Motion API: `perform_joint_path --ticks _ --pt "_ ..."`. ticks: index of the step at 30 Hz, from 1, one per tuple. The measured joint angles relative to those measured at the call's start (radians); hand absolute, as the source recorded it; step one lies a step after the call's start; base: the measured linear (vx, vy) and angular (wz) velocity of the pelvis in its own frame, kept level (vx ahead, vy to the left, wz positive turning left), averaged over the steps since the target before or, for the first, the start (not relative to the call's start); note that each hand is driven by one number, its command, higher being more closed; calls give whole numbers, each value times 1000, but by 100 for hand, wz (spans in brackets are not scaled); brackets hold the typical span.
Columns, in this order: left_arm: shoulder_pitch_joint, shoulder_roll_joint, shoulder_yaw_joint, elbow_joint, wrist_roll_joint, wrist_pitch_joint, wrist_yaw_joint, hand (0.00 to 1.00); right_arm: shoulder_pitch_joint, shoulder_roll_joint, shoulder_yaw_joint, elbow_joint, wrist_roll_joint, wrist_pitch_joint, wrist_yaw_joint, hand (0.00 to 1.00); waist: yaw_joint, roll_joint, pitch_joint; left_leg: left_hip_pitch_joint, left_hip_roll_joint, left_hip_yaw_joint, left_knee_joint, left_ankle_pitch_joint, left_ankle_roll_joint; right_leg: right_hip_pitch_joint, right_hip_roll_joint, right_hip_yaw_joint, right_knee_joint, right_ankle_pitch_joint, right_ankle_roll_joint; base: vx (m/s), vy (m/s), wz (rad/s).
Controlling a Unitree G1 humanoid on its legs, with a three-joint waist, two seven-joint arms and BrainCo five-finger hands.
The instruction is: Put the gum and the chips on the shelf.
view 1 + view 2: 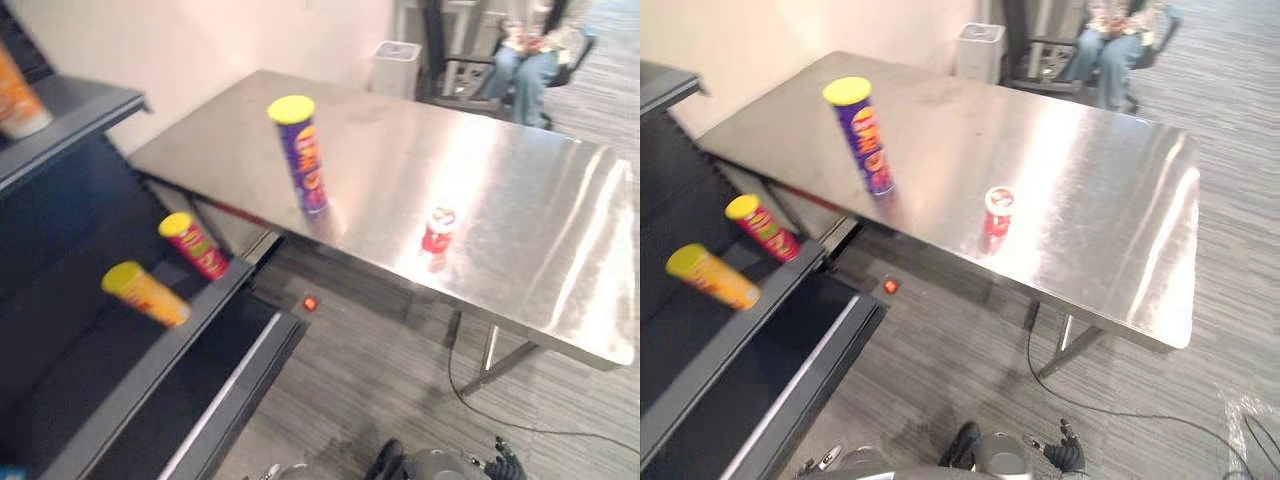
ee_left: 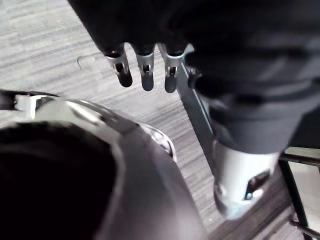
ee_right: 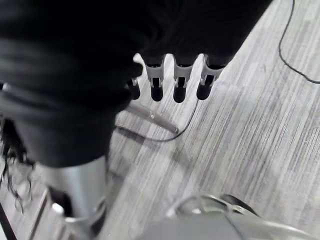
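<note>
Overhead, from the left eye view, we see a long steel table [image 1: 520,200] running slantwise across the room, its top brightly glared and bare apart from two things. The chips [image 1: 300,155], a tall purple can with a yellow lid, stand upright near the table's front edge. The gum [image 1: 438,232], a small red tub, stands well apart from them, further toward our right. Neither is on the shelf [image 1: 150,370], a dark unit at our left. On its lower board a red can [image 1: 195,245] and a yellow can [image 1: 147,293] stand side by side, and an orange container [image 1: 15,100] sits on the upper board. A cream wall [image 1: 200,40] runs behind the table. A white bin [image 1: 396,68] stands at the far end, with a seated person [image 1: 525,65] just beside it. The floor [image 1: 370,370] is grey and streaked like planks, and a small red object lies on it under the table's edge.

In the right eye view we see the same layout, and a slanted table leg [image 1: 1075,345] shows beneath the near corner.

In the left wrist view our left hand [image 2: 145,75] hangs over the grey floor, fingers straight, close together, holding nothing.

In the right wrist view our right hand [image 3: 180,82] hangs likewise above the floor, fingers straight in a row and empty.
</note>
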Motion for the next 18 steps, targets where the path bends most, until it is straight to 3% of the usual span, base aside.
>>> perform_joint_path --ticks 2,6,9,10,11,12,13,16,18 --pt "1 2 1 -4 0 0 5 0 -6 10 -3 18 32 5 -1 0 10 -24 2 -33 -9 -8 -108 -35 8 42 -7 73 -40 12 18 141 35 -125" --pt "3 0 -3 -3 -2 4 21 0 -1 18 -50 19 48 19 -10 0 9 -21 -3 -59 -72 -139 -563 -27 3 73 -48 217 -68 38 53 181 162 -113" --pt "3 -9 8 -1 -2 2 25 0 23 35 -96 19 91 19 -29 0 8 -18 -5 -56 -114 -241 -805 62 -17 74 -83 292 -84 53 100 282 319 -80" --pt "5 -20 18 3 -2 0 26 0 44 34 -125 18 96 17 -23 0 8 -3 -13 -44 -121 -239 -857 158 -21 84 -90 322 -84 52 136 289 347 -54" --pt "8 -26 18 6 -2 0 26 0 52 30 -127 17 96 14 -22 0 7 9 -17 -34 -124 -238 -871 209 -19 89 -89 331 -84 48 150 289 382 -43" --pt "9 -29 17 19 -2 0 26 0 63 26 -130 20 95 6 -19 0 4 20 -26 -15 -126 -227 -887 201 -21 95 -88 339 -81 43 169 203 344 -5" --pt "5 2 13 29 0 1 25 0 64 58 -136 19 93 -6 -21 0 -15 -21 -37 8 -171 -224 -916 202 -10 105 -131 338 -80 43 196 161 319 1" --pt "3 50 -8 28 20 4 26 0 54 105 -162 17 112 -18 -26 0 -13 -79 -53 53 -242 -182 -977 196 7 104 -198 362 -93 68 237 142 324 -22" --pt "3 65 -24 31 20 21 31 0 51 124 -198 17 170 -23 -28 0 -12 -93 -59 90 -276 -162 -1009 191 25 110 -226 380 -101 94 256 84 271 -36"
